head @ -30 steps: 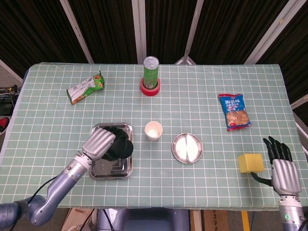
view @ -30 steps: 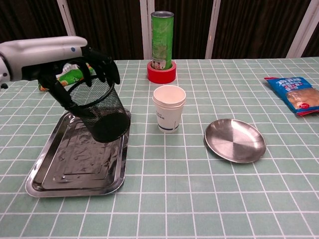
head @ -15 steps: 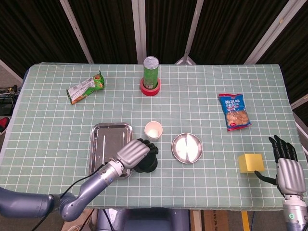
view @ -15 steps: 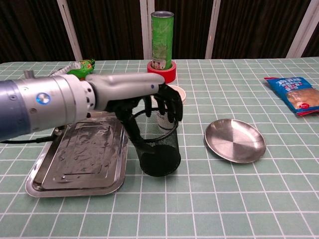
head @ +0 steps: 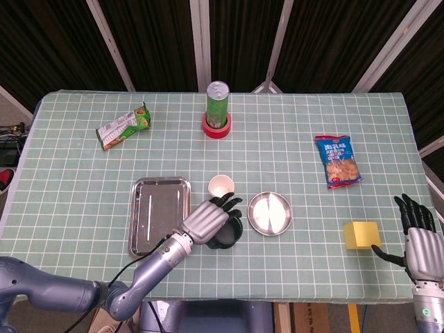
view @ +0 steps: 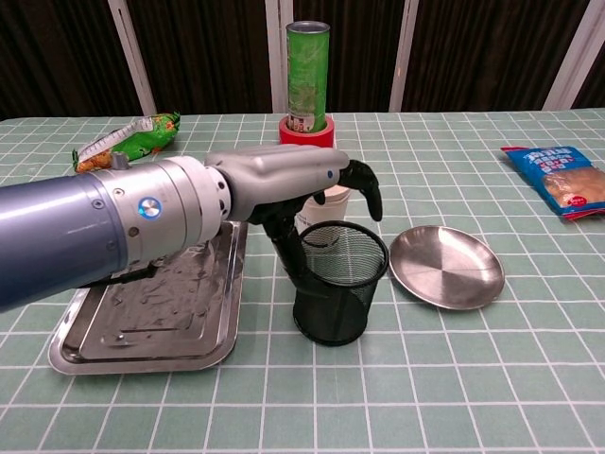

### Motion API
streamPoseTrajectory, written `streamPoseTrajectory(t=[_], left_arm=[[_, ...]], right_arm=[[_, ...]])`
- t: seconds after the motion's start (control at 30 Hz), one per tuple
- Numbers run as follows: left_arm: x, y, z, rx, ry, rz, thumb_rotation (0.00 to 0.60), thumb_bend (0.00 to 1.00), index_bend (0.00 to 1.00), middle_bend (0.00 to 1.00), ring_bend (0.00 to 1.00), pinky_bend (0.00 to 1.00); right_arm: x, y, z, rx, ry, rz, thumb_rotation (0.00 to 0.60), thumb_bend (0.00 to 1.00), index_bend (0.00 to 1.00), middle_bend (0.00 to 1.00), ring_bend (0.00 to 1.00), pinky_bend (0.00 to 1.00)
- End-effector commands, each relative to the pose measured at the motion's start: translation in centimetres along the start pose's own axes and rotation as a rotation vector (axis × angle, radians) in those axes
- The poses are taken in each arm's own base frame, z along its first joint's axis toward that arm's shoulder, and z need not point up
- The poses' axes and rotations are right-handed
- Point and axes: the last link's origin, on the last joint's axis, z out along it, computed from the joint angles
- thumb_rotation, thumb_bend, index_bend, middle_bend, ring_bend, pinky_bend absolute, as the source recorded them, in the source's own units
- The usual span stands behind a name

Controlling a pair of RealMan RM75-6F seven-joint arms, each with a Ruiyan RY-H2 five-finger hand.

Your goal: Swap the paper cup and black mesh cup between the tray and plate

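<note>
now the black mesh cup [view: 338, 288] stands upright, mouth up, on the table [view: 529, 378].

You are looking at a table [head: 83, 166] covered edge to edge in a pale green cloth ruled with a white grid; it fills most of the head view, its far edge running across the upper part of the frame. Behind it hang dark pleated curtains [head: 55, 48], crossed by pale metal frame bars [head: 200, 41] that rise upright at centre and slant toward the upper corners. At the left edge of the frame you can see a strip of grey floor [head: 8, 114] with dark cables. The light is even and bright.
</note>
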Motion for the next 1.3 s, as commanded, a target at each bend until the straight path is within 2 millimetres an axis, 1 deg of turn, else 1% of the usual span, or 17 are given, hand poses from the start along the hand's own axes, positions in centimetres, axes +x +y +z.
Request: streamPoseTrajectory(t=[0.03, 0.17, 0.37, 0.47, 0.67, 0.87, 0.97, 1.07, 1.3], left_arm=[[0.5, 0.5, -0.4, -0.019, 0.009, -0.005, 0.600, 0.00, 0.24, 0.03, 0.00, 0.19], [1.3, 0.7, -1.1, -0.027, 0.016, 0.021, 0.600, 0.00, 0.24, 0.03, 0.00, 0.19], [3.5, 0.4, -1.0, -0.007, 0.158, -0.004, 0.600, 0.00, 0.24, 0.03, 0.00, 0.17], [4.5, -0.3, -0.2, 0.011, 0.206, -0.037, 0.600, 0.00, 0.23, 0.01, 0.00, 0.13], [5.8, -1.9, 2.4, 0.059, 0.213, -0.069, 0.600, 0.00, 0.22, 0.00, 0.00, 0.06], [5.4, -3.1, 5.0, 0.118, 0.162, -0.130, 0.600, 0.00, 0.20, 0.00, 0.00, 0.04], [4.4, -3.6, 6.1, 0.142, 0.104, -0.148, 0.600, 0.00, 0.19, 0.00, 0.00, 0.04], [3.6, -3.7, 6.6, 0.148, 0.056, -0.168, 0.600, 0.00, 0.19, 0.00, 0.00, 0.04], [2.2, -4.4, 7.4, 0.179, 0.050, -0.146, 0.600, 0.00, 0.19, 0.00, 0.00, 0.04]], right_arm=[[0.0, 0.0, 0.0, -0.001, -0.006, -0.005, 0.600, 0.00, 0.00, 0.00, 0.04, 0.00], [0.0, 0.1, -0.1, 0.000, -0.023, -0.019, 0.600, 0.00, 0.00, 0.00, 0.04, 0.00], [0.0, 0.1, 0.0, -0.008, -0.023, -0.024, 0.600, 0.00, 0.00, 0.00, 0.04, 0.00], [0.0, 0.3, 0.1, -0.015, -0.021, -0.027, 0.600, 0.00, 0.00, 0.00, 0.04, 0.00], [0.0, 0.8, 0.5, -0.043, -0.015, -0.028, 0.600, 0.00, 0.00, 0.00, 0.04, 0.00], [0.0, 1.4, 0.8, -0.071, -0.018, -0.038, 0.600, 0.00, 0.00, 0.00, 0.04, 0.00], [0.1, 1.5, 1.0, -0.077, -0.012, -0.037, 0.600, 0.00, 0.00, 0.00, 0.04, 0.00], [0.1, 1.5, 1.0, -0.080, -0.010, -0.042, 0.600, 0.00, 0.00, 0.00, 0.04, 0.00], [0.1, 1.7, 0.9, -0.083, -0.012, -0.043, 0.600, 0.00, 0.00, 0.00, 0.04, 0.00]])
